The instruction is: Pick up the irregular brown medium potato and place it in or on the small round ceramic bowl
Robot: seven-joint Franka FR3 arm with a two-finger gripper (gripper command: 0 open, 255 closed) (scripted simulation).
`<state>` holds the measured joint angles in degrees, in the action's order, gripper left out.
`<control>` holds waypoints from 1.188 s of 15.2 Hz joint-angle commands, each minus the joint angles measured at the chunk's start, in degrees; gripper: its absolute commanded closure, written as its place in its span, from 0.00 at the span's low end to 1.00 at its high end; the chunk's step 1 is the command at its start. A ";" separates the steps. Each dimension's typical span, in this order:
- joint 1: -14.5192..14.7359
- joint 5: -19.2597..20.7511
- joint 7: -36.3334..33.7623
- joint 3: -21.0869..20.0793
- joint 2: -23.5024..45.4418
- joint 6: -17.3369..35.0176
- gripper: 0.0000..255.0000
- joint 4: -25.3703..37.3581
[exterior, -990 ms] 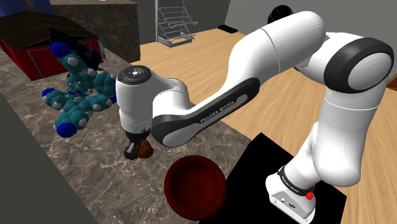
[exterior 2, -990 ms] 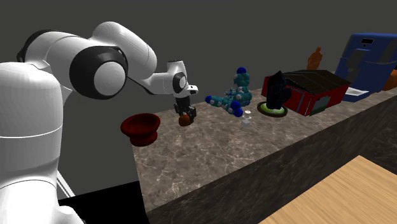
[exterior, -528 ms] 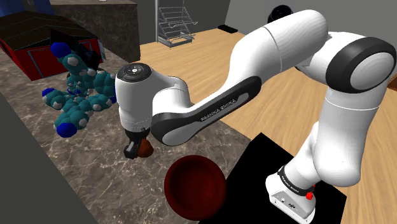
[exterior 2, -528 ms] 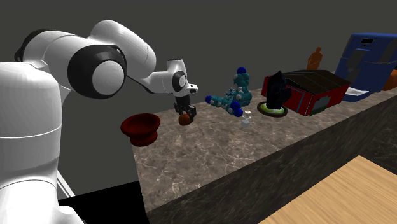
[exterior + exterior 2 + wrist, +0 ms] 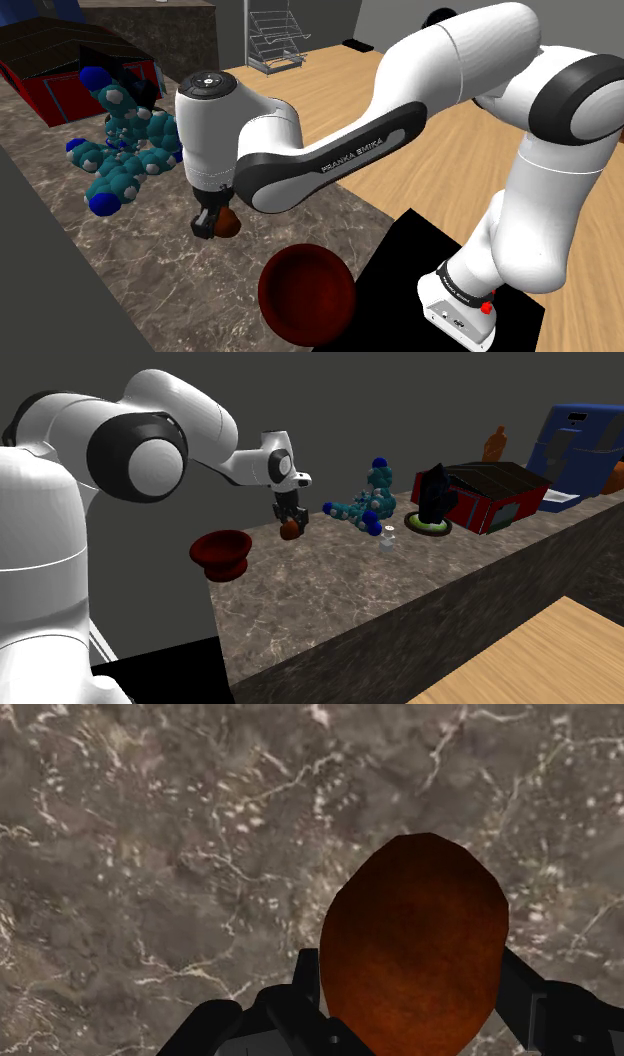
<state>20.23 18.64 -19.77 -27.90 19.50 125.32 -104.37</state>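
My black gripper (image 5: pixel 214 222) is shut on the brown potato (image 5: pixel 227 224), which hangs above the marbled stone counter (image 5: pixel 150 250). In the wrist view the reddish-brown potato (image 5: pixel 414 944) sits clasped between the two black fingers (image 5: pixel 305 979), with bare counter (image 5: pixel 150 854) below. The second exterior view shows the gripper (image 5: pixel 288 524) holding the potato (image 5: pixel 291 529) lifted off the counter. The dark red round bowl (image 5: pixel 306 292) stands on the counter near the stand, below and right of the gripper in the shoulder view. In the second exterior view the bowl (image 5: pixel 222 552) is left of the gripper.
A cluster of teal and blue balls (image 5: pixel 120 150) lies on the counter beyond the gripper. Behind it stand a red box with a dark roof (image 5: pixel 50 70) and a black object on a green disc (image 5: pixel 430 502). A blue box (image 5: pixel 585 442) stands far right.
The gripper has risen with the potato and shifted slightly away from the counter surface. The bowl and the other objects have not moved.
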 commanded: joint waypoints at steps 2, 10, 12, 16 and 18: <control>-0.19 -0.88 0.68 -0.37 -1.09 -1.96 1.00 1.04; -0.51 -2.73 2.31 -1.04 -3.28 -7.15 1.00 4.43; -0.54 -3.11 2.67 -1.17 -3.71 -8.49 1.00 5.43; -0.57 -3.77 3.33 -1.39 -4.44 -11.24 1.00 7.60; -0.56 -4.04 3.63 -1.48 -4.73 -12.64 1.00 8.78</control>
<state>19.65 14.69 -16.35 -29.36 14.77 113.57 -96.50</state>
